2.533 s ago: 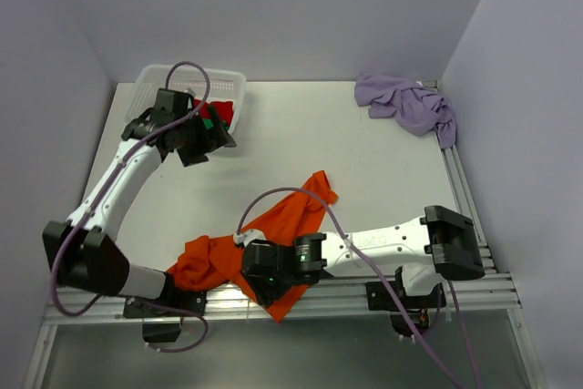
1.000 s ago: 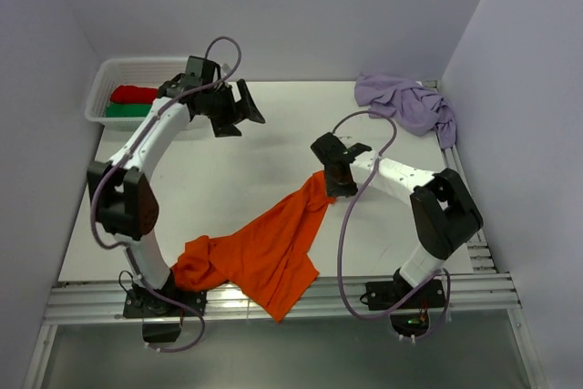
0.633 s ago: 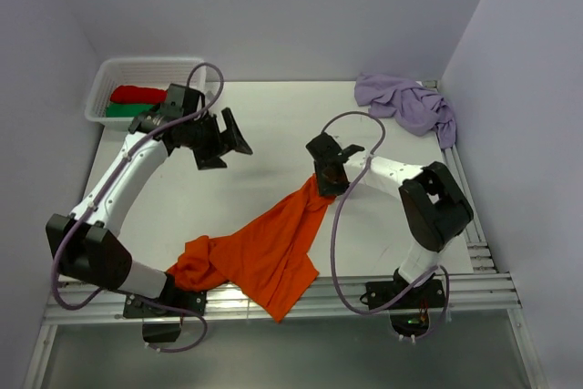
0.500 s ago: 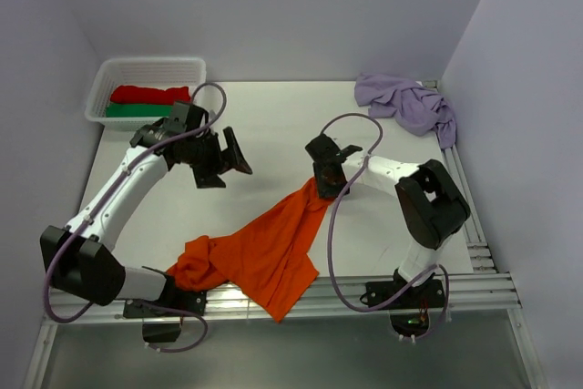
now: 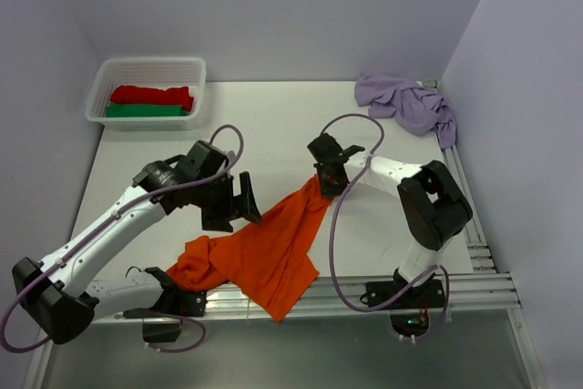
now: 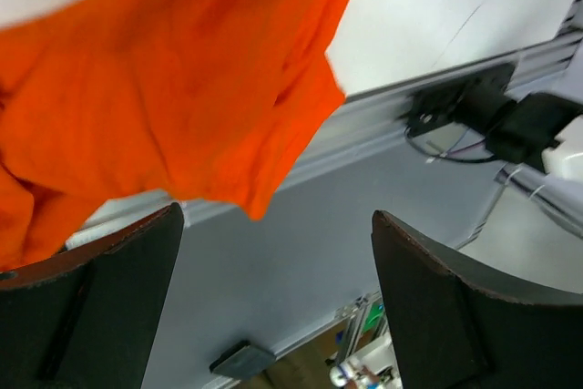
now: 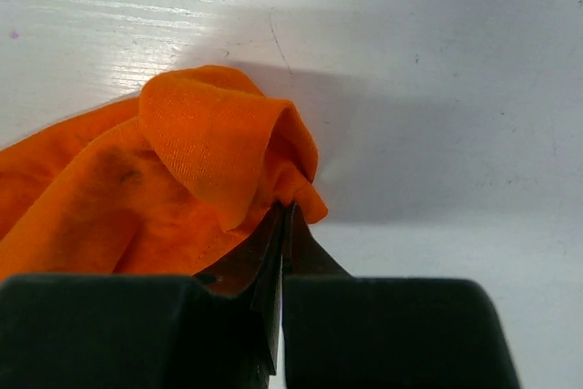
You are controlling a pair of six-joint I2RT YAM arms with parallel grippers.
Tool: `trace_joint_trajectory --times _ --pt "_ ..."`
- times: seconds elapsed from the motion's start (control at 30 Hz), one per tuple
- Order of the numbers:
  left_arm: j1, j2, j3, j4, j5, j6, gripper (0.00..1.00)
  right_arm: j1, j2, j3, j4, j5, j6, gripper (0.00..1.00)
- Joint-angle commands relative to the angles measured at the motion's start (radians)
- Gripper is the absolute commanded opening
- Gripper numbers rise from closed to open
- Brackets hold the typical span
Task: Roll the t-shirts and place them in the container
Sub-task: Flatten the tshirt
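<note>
The orange t-shirt (image 5: 264, 248) lies crumpled and stretched from the near left edge toward the table's middle. My right gripper (image 5: 321, 181) is shut on its far corner; in the right wrist view the jaws (image 7: 284, 211) pinch a fold of the orange cloth (image 7: 209, 152) just above the table. My left gripper (image 5: 248, 207) hovers open over the shirt's left part, nothing between its fingers (image 6: 100, 289); the orange t-shirt (image 6: 173, 79) fills the upper left of that view. The lilac t-shirt (image 5: 405, 102) lies bunched at the far right corner. Rolled red (image 5: 150, 95) and green (image 5: 146, 110) t-shirts lie in the basket.
The white mesh basket (image 5: 102, 88) stands at the far left corner. Aluminium rails (image 5: 364, 293) run along the near edge and the right side. Lilac walls close in the back and both sides. The right arm's cable (image 5: 332, 225) loops over the table.
My left arm has swung from beside the basket down to the orange shirt, gripper still open. The right gripper has closed on the shirt's far corner.
</note>
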Motion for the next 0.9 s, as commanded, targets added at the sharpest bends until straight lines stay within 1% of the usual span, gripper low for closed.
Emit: trace_joint_trajectory --times 0.0,0.03,0.1,0.13,0.2,0.23,0.3,0.33,0.4,0.43,0.5,0.53,0.6,0.63,0.7,0.73,0.8,0.83,0.87 --pt "-0.083 -0.037 -0.047 -0.051 -0.061 -0.085 0.9 -0.043 -0.045 0.015 0.019 -0.041 -0.002 0.0" --pt "-0.133 -0.052 -0.062 -0.045 -0.076 -0.102 0.9 -0.056 -0.07 0.014 0.02 -0.052 0.001 0.0" --pt "-0.178 -0.067 -0.105 -0.031 -0.088 -0.153 0.89 -0.082 -0.098 0.012 0.02 -0.101 0.003 0.0" --pt "-0.225 -0.076 -0.119 -0.018 -0.111 -0.168 0.89 -0.117 -0.11 0.012 0.019 -0.119 0.006 0.0" --pt "-0.278 -0.078 -0.15 -0.013 -0.14 -0.217 0.89 -0.152 -0.141 0.009 0.013 -0.152 0.013 0.0" --pt "-0.337 -0.072 -0.158 -0.007 -0.157 -0.234 0.88 -0.186 -0.15 0.009 0.013 -0.152 0.016 0.0" --pt "-0.406 -0.064 -0.181 0.01 -0.203 -0.297 0.88 -0.221 -0.167 -0.008 0.029 -0.237 0.029 0.0" --pt "-0.48 -0.048 -0.187 0.037 -0.217 -0.322 0.86 -0.253 -0.165 -0.012 0.034 -0.256 0.033 0.0" --pt "-0.549 -0.028 -0.208 0.068 -0.242 -0.383 0.83 -0.269 -0.153 -0.012 0.037 -0.286 0.041 0.0" --pt "-0.609 -0.003 -0.216 0.077 -0.252 -0.406 0.81 -0.274 -0.138 -0.011 0.036 -0.297 0.043 0.0" --pt "-0.661 0.025 -0.217 0.113 -0.271 -0.446 0.81 -0.277 -0.128 -0.006 0.039 -0.297 0.046 0.0" --pt "-0.702 0.055 -0.216 0.12 -0.274 -0.451 0.8 -0.277 -0.127 -0.008 0.04 -0.3 0.047 0.0" --pt "-0.736 0.093 -0.19 0.133 -0.298 -0.451 0.77 -0.28 -0.131 -0.02 0.051 -0.307 0.052 0.0" --pt "-0.77 0.144 -0.15 0.124 -0.305 -0.449 0.75 -0.283 -0.138 -0.025 0.057 -0.319 0.055 0.0" --pt "-0.801 0.201 -0.109 0.081 -0.349 -0.425 0.71 -0.287 -0.141 -0.037 0.066 -0.33 0.061 0.0" --pt "-0.816 0.262 -0.069 0.062 -0.384 -0.418 0.66 -0.287 -0.15 -0.041 0.071 -0.334 0.066 0.0" --pt "-0.819 0.314 -0.038 0.026 -0.409 -0.397 0.6 -0.287 -0.156 -0.049 0.076 -0.345 0.067 0.0" --pt "-0.819 0.351 -0.02 0.022 -0.416 -0.391 0.55 -0.287 -0.162 -0.051 0.076 -0.346 0.067 0.0" --pt "-0.821 0.367 -0.012 0.016 -0.417 -0.389 0.54 -0.287 -0.164 -0.051 0.074 -0.345 0.067 0.0"
